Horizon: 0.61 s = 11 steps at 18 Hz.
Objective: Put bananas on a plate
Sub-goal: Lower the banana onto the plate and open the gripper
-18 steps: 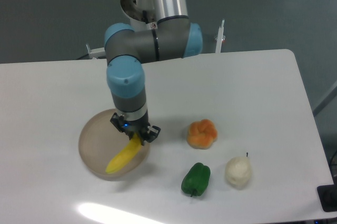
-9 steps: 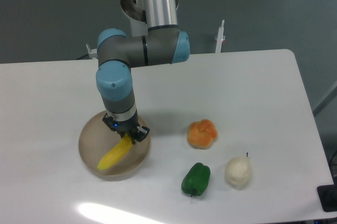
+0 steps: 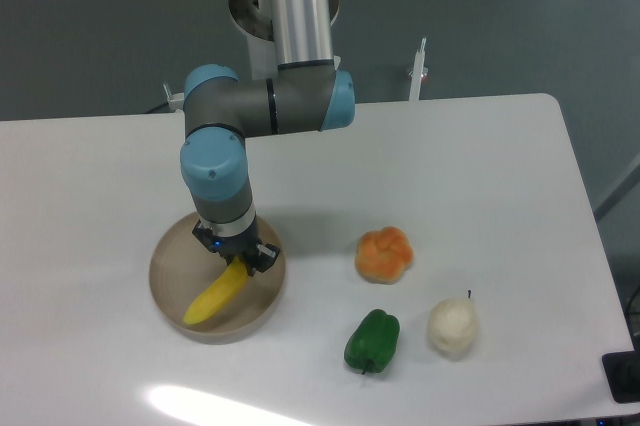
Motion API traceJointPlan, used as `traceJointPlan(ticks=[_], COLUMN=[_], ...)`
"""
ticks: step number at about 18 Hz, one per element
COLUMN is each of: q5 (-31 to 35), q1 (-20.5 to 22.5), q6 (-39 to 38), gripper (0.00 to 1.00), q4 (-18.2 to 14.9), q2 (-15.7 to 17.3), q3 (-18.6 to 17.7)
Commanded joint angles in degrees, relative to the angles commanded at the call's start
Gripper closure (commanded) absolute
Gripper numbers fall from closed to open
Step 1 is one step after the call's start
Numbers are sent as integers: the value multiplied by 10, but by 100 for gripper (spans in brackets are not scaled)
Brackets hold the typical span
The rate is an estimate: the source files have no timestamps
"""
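— Yellow banana (image 3: 216, 295) was pinched at its upper end by the gripper (image 3: 237, 262), jaws pressed on the stem end as far as I could see from where I stood. Rest of the fruit slanted down-left inside the plate (image 3: 166, 254).

— So it was over the plate already?

— Yep. A sec before, the gripper and banana hung a bit further right over the plate, w/ the fruit's upper end already inside the edge. By this moment the arm had slid left & the whole banana still sat within the rim, lower tip near the front-left of the dish. Couldn't tell if it rested on the plate's floor or hung just above.

— Meaning for the task?

— Nearly done, I'd say. Only the release & pull-away were left, prob. a small drop at most.

— Other stuff around?

— Orange round fruit (image 3: 384, 254) well to the right of the plate, green pepper (image 3: 372, 340) nearer the front edge, pale pear-like thing (image 3: 452, 326) just beside the pepper. All on the white table (image 3: 480, 176), none touched, none moved.

— Any labels or writing?

— Nothing readable. Small red-and-white sticker up on the arm's elbow joint, too tiny to make out. No brand on the plate or fruit.
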Motion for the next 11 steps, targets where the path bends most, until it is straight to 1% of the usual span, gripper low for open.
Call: traceJointPlan(ticks=[11], q5=[2], q1=[-4], q6=[0], gripper=[70], q4=[2], q2=[-15], q3=[-2])
